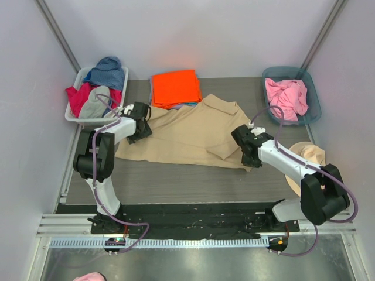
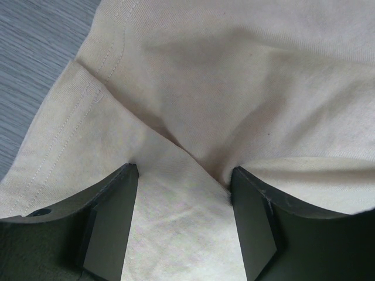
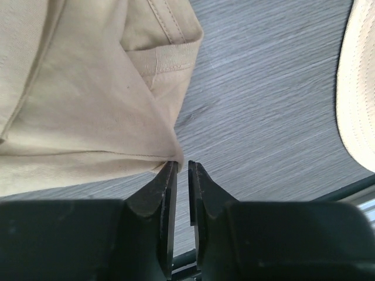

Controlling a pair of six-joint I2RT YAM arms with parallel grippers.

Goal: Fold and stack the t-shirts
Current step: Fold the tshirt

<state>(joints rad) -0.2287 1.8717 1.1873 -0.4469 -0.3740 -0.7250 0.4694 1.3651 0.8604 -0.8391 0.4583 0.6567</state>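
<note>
The tan collared t-shirt (image 1: 187, 137) lies spread out in the middle of the table, collar toward the back right. My left gripper (image 1: 140, 132) is down on its left part. In the left wrist view that gripper (image 2: 184, 170) is open, with a ridge of the tan cloth (image 2: 234, 88) lying between its fingers. My right gripper (image 1: 246, 157) is at the shirt's front right corner. Its jaws (image 3: 182, 164) stand a narrow slit apart with only table showing through. The cloth corner (image 3: 76, 99) rests against the left fingertip. A folded orange t-shirt (image 1: 176, 88) sits at the back.
A white bin (image 1: 73, 114) at the back left holds red, blue and grey clothes. A teal basket (image 1: 313, 96) at the back right holds a pink garment (image 1: 287, 96). A straw hat (image 1: 304, 164) lies by the right arm, also seen in the right wrist view (image 3: 360, 88).
</note>
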